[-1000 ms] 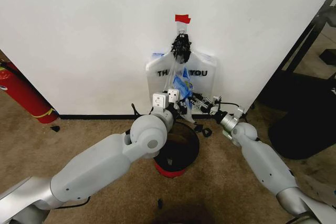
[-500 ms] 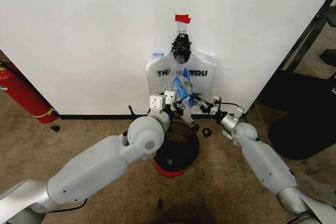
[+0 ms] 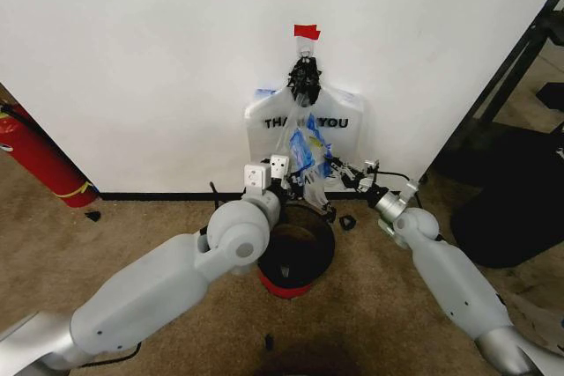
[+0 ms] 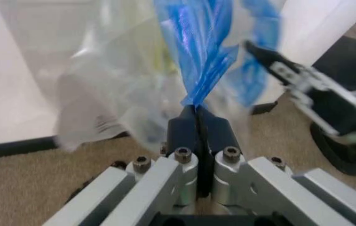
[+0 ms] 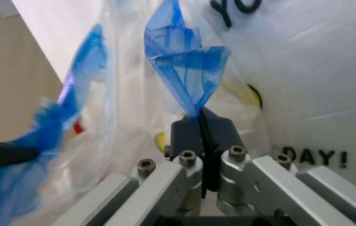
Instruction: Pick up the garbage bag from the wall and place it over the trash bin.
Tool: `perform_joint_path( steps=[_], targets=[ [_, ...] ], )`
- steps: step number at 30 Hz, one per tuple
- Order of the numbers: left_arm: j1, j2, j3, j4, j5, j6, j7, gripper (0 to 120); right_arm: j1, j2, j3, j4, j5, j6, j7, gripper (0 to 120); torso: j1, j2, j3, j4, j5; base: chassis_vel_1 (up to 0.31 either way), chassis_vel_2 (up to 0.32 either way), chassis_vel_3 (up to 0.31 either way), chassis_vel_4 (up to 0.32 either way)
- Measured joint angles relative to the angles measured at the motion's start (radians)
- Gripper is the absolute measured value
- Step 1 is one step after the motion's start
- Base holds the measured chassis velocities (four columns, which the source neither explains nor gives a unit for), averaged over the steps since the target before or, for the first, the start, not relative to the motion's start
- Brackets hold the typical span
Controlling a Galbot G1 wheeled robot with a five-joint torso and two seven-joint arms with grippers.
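We are holding the garbage bag (image 3: 307, 154) at frame centre, in front of the wall (image 3: 159, 68) and above the trash bin (image 3: 300, 253); our left gripper (image 4: 196, 123) is clamping its jaws together on one blue handle loop (image 4: 203, 52); our right gripper (image 5: 201, 129) is pinching the other loop (image 5: 187, 70) just as tightly.

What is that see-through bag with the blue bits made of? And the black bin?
The garbage bag looks like thin plastic film: you can see through it, it crinkles, and its blue handle loops fold softly where the closed fingers pinch them. The trash bin seems to be solid black, probably plastic, with a smooth red base.
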Motion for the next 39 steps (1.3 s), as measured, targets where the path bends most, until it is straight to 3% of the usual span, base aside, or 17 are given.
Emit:
perform_joint_path(
  steps=[12, 15, 39],
  targets=[
    [0.130, 0.048, -0.118, -0.081, 0.021, -0.006, 0.014, 0, -0.274, -0.090, 0.144, 0.270, -0.005, 0.001, 0.014, 0, 0.000, 0.000, 0.000, -0.0003, 0.0000, 0.000, 0.000, 0.000, 0.000],
    [0.231, 0.054, -0.185, -0.123, 0.056, -0.007, 0.026, 0, -0.362, -0.097, 0.212, 0.344, -0.017, 0.009, 0.012, 0, 0.000, 0.000, 0.000, -0.0001, -0.0002, 0.000, 0.000, 0.000, 0.000],
    [0.510, 0.117, -0.318, -0.273, 0.159, -0.016, 0.082, 0, -0.623, -0.089, 0.358, 0.481, -0.054, 0.034, -0.019, 0, 0.000, 0.000, 0.000, -0.0001, -0.0001, 0.000, 0.000, 0.000, 0.000]
  ],
)
